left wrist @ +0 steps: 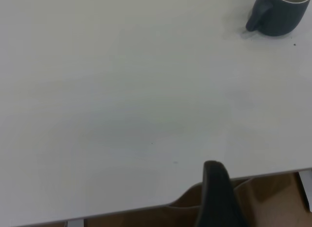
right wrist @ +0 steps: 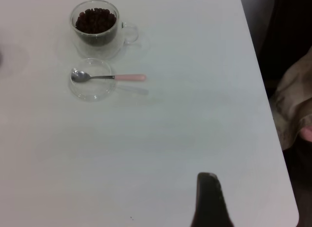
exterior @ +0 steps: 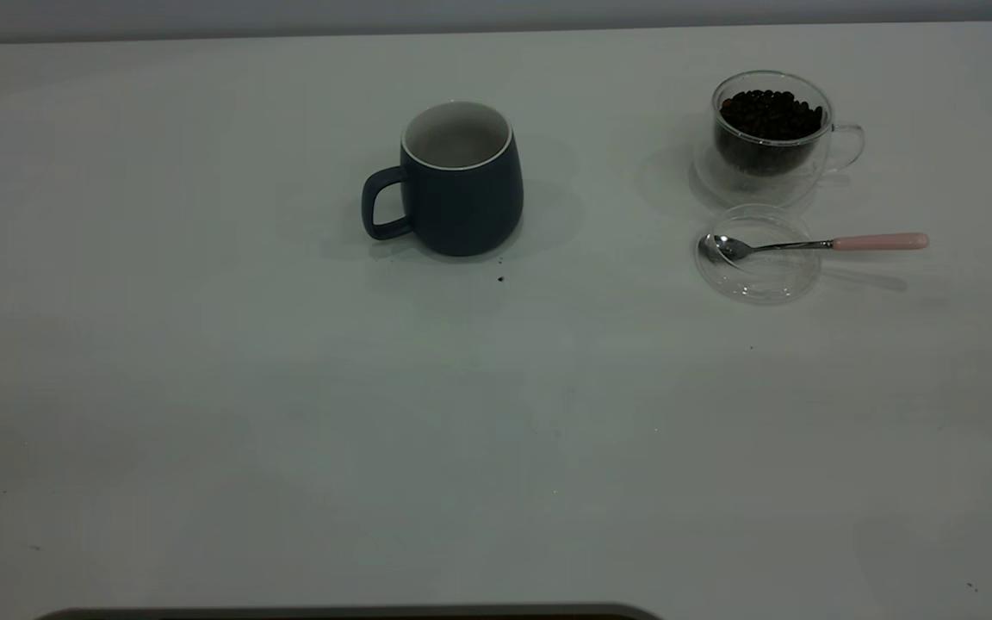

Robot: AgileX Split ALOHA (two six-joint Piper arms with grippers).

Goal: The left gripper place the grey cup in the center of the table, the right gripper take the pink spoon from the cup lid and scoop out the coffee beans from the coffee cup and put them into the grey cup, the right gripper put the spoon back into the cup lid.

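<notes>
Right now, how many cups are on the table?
2: the grey cup stands near the table's middle, and the coffee cup, full of beans, stands at the right, behind the cup lid.

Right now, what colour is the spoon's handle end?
Pale pink on the spoon, the rest shiny metal; clearest in the exterior view.

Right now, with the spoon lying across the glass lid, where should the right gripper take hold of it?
Grip the pink spoon by its pink handle end, coming down from above. That end juts past the lid rim on the side away from the grey cup, raised off the table, while the bowl rests inside the lid.
</notes>
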